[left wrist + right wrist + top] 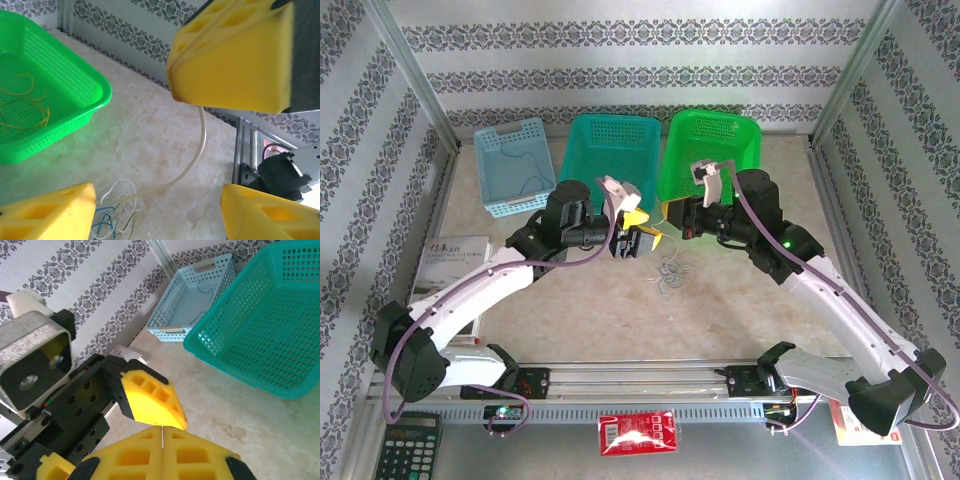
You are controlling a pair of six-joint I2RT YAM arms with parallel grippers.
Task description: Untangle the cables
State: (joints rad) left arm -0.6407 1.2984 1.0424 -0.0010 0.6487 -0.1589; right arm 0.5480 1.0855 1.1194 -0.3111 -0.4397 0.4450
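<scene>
Patterned wallpaper closes in a pale marbled counter (720,320). In the view from above, the left arm (470,290) and the right arm (840,300) reach up from the bottom edge and meet near the middle of the frame. Three baskets stand in a row across the top: a light blue basket (515,165) at the left, a teal basket (610,150) in the centre and a green basket (712,150) at the right. A book (450,262) lies at the left edge.

The left hand (644,231) hangs just below the teal basket. Its own camera shows its yellow fingers in the two bottom corners of the frame, standing wide with nothing clamped between them. The right hand (162,440) is just beside it with its fingers pressed together.

The cables (668,272) lie in a small loose pile on the counter just below both hands. One beige cable (198,159) arcs up out of that pile and ends under the right hand's closed fingers, so it looks pinched there.

Part of the work seems done. Yellow-orange strands (22,92) lie in the green basket and a blue strand (204,287) in the light blue one. Blue and white strands are left knotted in the pile, and the beige one is only half drawn free, so I judge the task to be around midway.
</scene>
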